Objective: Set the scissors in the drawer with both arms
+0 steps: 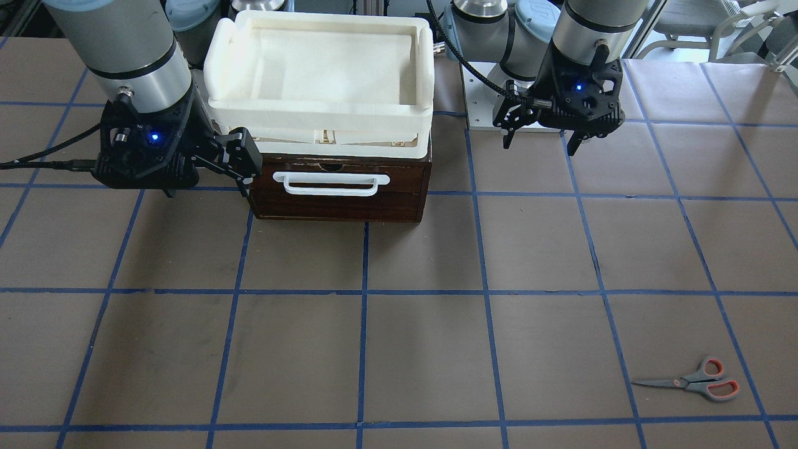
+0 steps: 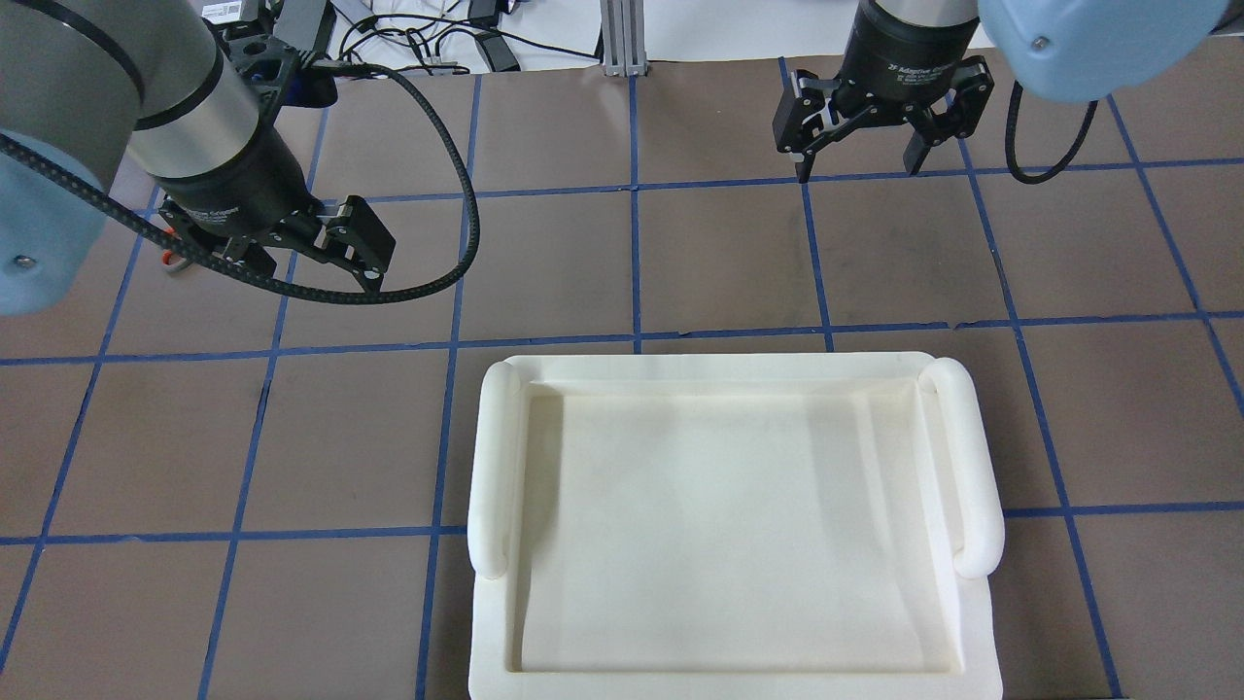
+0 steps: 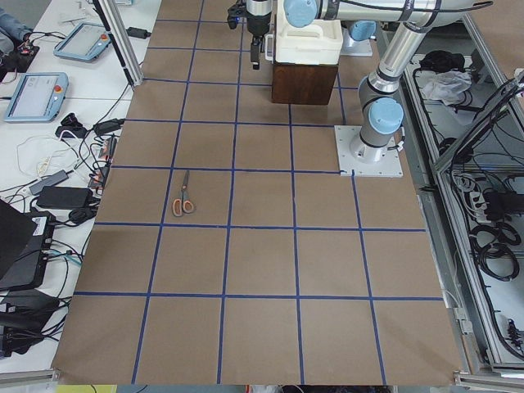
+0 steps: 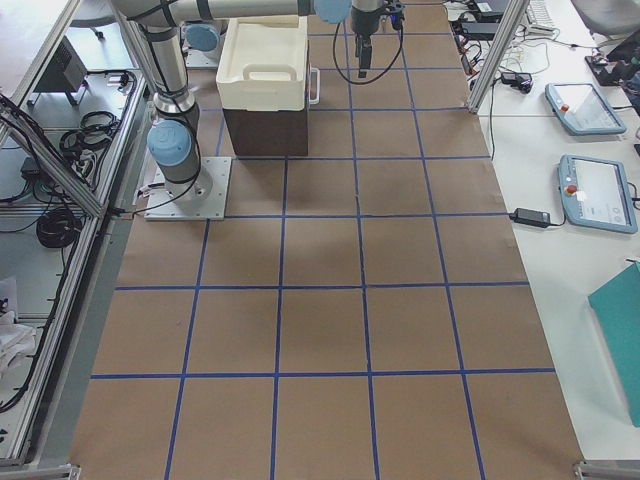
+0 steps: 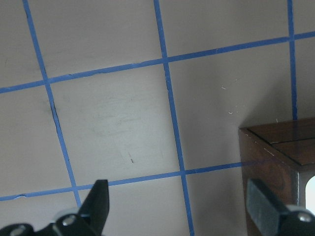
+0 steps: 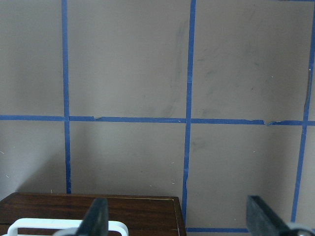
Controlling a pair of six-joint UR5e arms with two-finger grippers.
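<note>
The scissors [image 1: 692, 381] lie flat on the brown table, far from the robot on its left side, blades pointing toward the table's middle; they also show in the exterior left view [image 3: 182, 201]. The dark brown drawer [image 1: 340, 202] is shut, its white bar handle [image 1: 330, 183] facing away from the robot. My left gripper [image 1: 539, 144] is open and empty, hanging above the table beside the drawer and far from the scissors. My right gripper [image 1: 206, 190] is open and empty at the drawer's other front corner. The right wrist view shows the drawer front [image 6: 98, 209] below that gripper [image 6: 177, 216].
A cream-white plastic tray [image 1: 318, 106] sits on top of the drawer cabinet and fills the lower overhead view [image 2: 491, 457]. The left arm's base plate [image 1: 483, 112] is bolted next to the cabinet. Blue tape lines grid the table.
</note>
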